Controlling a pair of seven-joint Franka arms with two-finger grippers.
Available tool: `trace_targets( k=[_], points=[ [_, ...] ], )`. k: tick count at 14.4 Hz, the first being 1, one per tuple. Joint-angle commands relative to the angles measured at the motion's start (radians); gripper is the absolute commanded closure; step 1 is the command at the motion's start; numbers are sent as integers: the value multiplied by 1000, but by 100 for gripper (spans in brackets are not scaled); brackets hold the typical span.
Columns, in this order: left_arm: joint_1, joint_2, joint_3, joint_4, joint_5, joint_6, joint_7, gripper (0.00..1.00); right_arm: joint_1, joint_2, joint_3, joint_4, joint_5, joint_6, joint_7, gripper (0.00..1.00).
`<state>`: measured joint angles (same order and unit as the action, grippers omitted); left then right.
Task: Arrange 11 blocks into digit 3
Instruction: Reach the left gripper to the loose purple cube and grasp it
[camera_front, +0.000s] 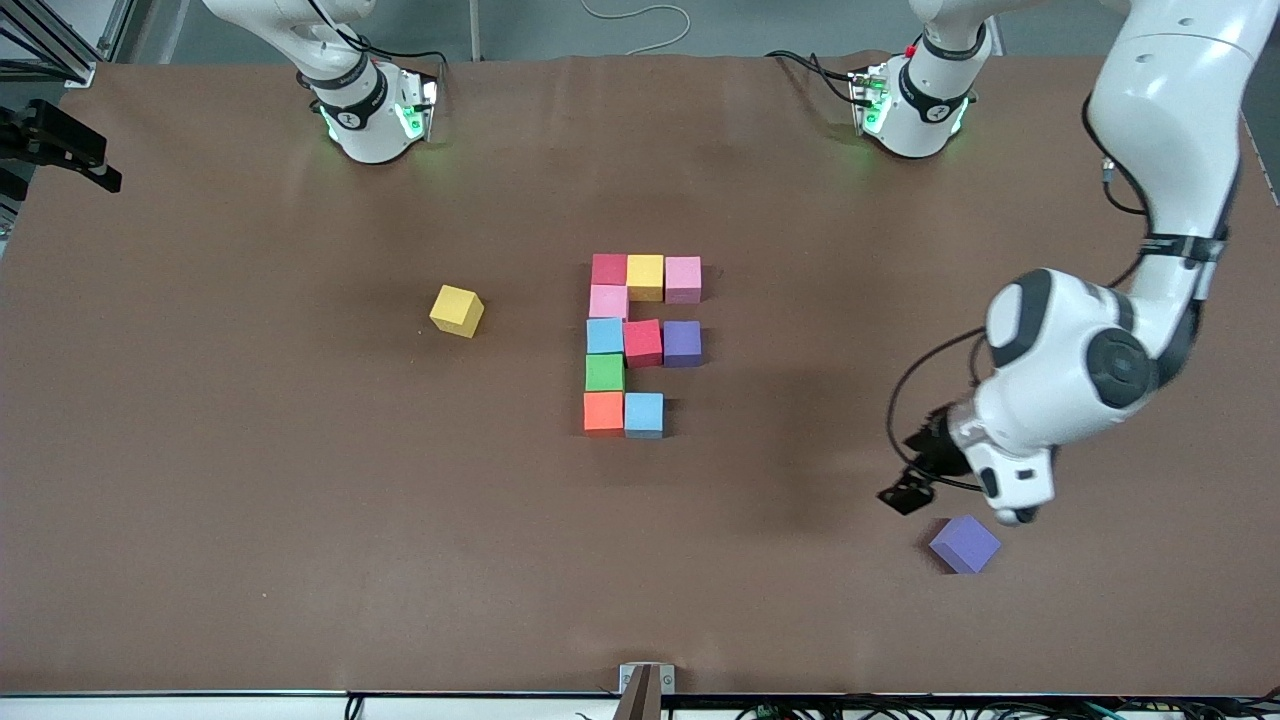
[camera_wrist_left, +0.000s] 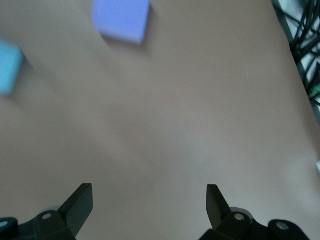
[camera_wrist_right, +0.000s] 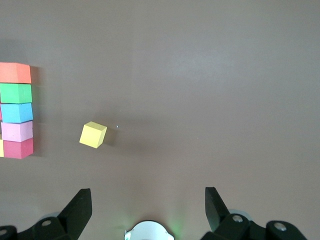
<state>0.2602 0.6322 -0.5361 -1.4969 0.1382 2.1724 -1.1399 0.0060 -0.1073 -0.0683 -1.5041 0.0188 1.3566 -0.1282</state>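
Both jaws stand spread, holding nothing. Low at the front view's right edge, the left gripper (camera_wrist_left: 150, 205) hangs beside the loose purple block (camera_front: 965, 544); fetching it looks underway, needing descent over it. Right gripper (camera_wrist_right: 148, 207) waits high at the far left edge, away from the yellow block (camera_front: 457, 310) and the unfinished figure (camera_front: 640, 345).

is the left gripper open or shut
Open: in the left wrist view the left gripper has its fingers wide apart over bare table, holding nothing.
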Motion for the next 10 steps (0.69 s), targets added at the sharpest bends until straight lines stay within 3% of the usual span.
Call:
trace_targets(
  k=[1, 4, 6, 10],
  points=[
    [1, 111, 51, 153, 11, -68, 153, 0, -14, -12, 4, 42, 9, -42, 2, 0],
    [1, 148, 114, 184, 6, -68, 303, 0, -14, 18, 4, 94, 6, -99, 2, 0],
    [14, 205, 120, 227, -23, -66, 348, 0, -14, 23, 4, 104, 10, -103, 2, 0],
    [36, 228, 122, 247, -78, -68, 457, 0, -15, 34, 5, 104, 9, -100, 1, 0]
  ],
)
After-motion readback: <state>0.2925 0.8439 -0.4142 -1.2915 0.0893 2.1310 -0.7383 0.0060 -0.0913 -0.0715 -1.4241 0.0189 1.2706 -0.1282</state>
